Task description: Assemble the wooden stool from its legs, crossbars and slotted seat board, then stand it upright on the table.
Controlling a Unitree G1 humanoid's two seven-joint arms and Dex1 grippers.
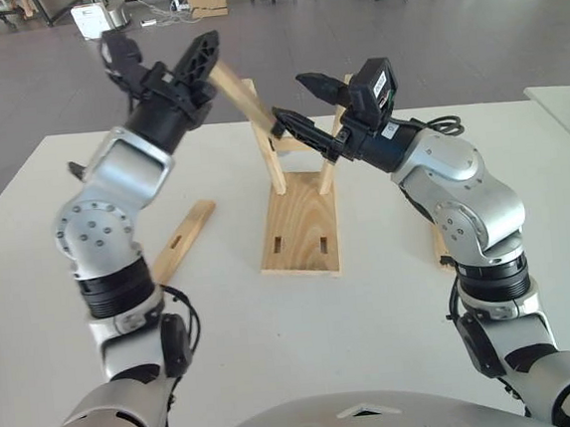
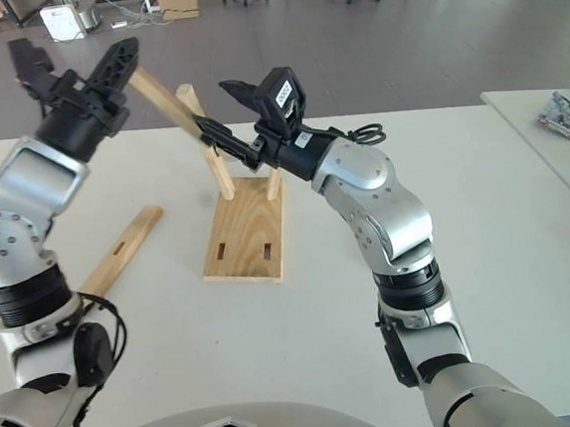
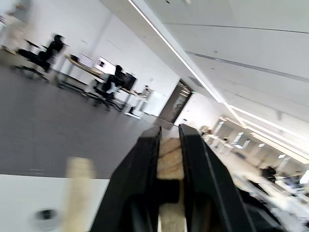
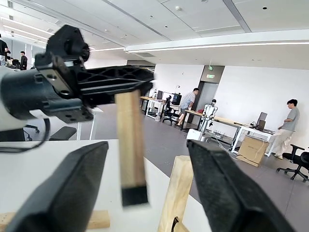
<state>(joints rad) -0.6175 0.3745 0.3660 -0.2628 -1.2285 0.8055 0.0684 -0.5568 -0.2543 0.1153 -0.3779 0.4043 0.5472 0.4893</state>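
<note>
Left eye view: stool part-built, one crossbar aloft between two tools

Item 1, slotted bar (image 1: 183,240): flat on the table (image 1: 373,306), far left, well apart from the rest.
Item 2, left tool (image 1: 201,56): raised, clamped narrow on the upper end of a crossbar (image 1: 245,97), which slants down to the right.
Item 3, seat board (image 1: 301,227): flat at table centre, two slots bare at its near end, two standing legs (image 1: 272,160) upright at its far end.
Item 4, right tool (image 1: 306,107): spread wide, with the held crossbar's dark lower tip between its fingers; whether they touch it cannot be told.
Item 5, wooden piece (image 1: 438,245): on the table, partly hidden by the right arm.

Hazards, as judged:
- The crossbar is gripped at one end only, which makes a long lever, so it may twist or slip.
- If the left tool releases before the right one closes, the crossbar would drop onto the board.
- The tip hangs just above the standing legs, so a low or sideways swing could knock them out of their slots.
</note>
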